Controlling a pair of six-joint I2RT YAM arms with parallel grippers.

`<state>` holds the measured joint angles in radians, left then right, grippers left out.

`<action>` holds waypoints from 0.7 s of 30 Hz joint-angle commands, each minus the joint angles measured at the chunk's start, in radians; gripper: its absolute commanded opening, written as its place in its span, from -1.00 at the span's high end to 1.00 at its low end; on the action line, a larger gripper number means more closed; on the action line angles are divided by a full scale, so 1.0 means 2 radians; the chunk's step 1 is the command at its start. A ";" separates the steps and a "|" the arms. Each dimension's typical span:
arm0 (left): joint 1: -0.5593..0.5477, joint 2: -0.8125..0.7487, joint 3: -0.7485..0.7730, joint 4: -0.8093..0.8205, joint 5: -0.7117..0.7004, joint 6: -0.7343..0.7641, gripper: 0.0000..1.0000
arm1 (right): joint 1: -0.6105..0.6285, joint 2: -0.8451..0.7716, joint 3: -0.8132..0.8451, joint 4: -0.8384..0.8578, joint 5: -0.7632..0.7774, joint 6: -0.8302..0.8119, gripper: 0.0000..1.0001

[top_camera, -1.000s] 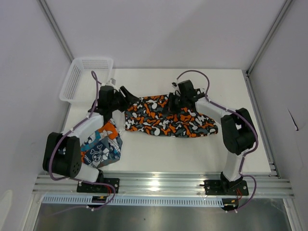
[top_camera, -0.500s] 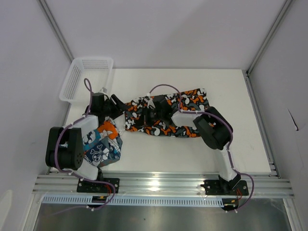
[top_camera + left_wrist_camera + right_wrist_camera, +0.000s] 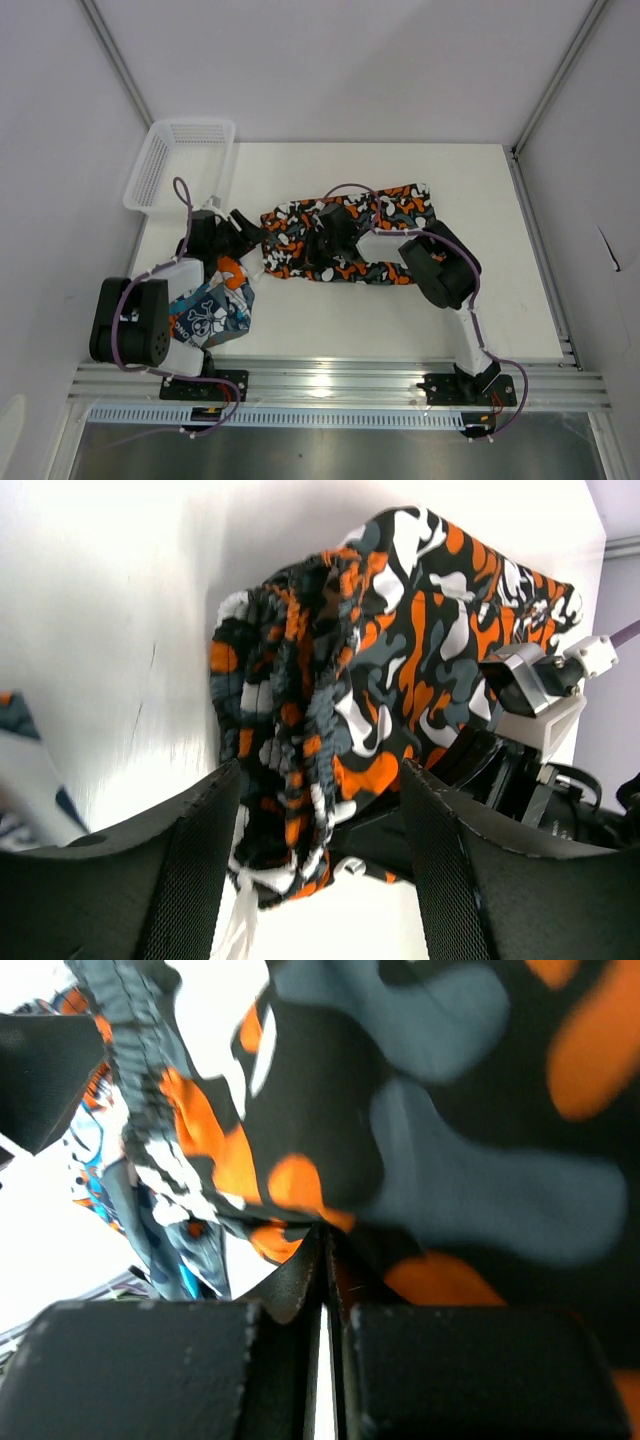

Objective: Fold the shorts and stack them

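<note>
The orange, black, white and grey camouflage shorts [image 3: 385, 208] lie mid-table, partly doubled over on themselves. My right gripper [image 3: 322, 246] sits on their near left part, shut on a pinch of this cloth [image 3: 450, 1110], jaws [image 3: 328, 1235] pressed together. My left gripper [image 3: 246, 228] is open just left of the bunched waistband [image 3: 300, 710], its fingers [image 3: 195, 870] on either side of the hem without touching it. The teal, orange and white skull shorts [image 3: 212, 308] lie crumpled at the near left, partly under the left arm.
A white mesh basket [image 3: 178, 158] stands at the far left corner, overhanging the table's edge. The right arm's elbow [image 3: 440, 262] hangs over the near right part of the camouflage shorts. Aluminium rails run along the near edge [image 3: 330, 378].
My right gripper has swung left across the camouflage shorts. My left gripper drew back toward the near left and opened slightly.
</note>
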<state>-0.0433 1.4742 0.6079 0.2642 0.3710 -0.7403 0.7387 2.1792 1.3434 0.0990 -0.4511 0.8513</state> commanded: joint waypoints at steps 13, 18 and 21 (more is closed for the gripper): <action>-0.004 0.027 0.027 0.007 0.018 0.025 -0.53 | -0.017 -0.113 -0.037 -0.074 0.028 -0.051 0.59; -0.001 0.074 0.066 -0.002 0.030 0.034 -0.64 | -0.014 -0.124 -0.012 -0.089 0.032 -0.060 0.40; 0.001 0.097 0.086 -0.012 0.038 0.034 -0.66 | -0.013 -0.127 -0.002 -0.093 0.031 -0.064 0.33</action>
<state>-0.0460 1.6360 0.7216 0.2371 0.4095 -0.7055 0.7055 1.9877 1.2877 -0.0780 -0.3962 0.7540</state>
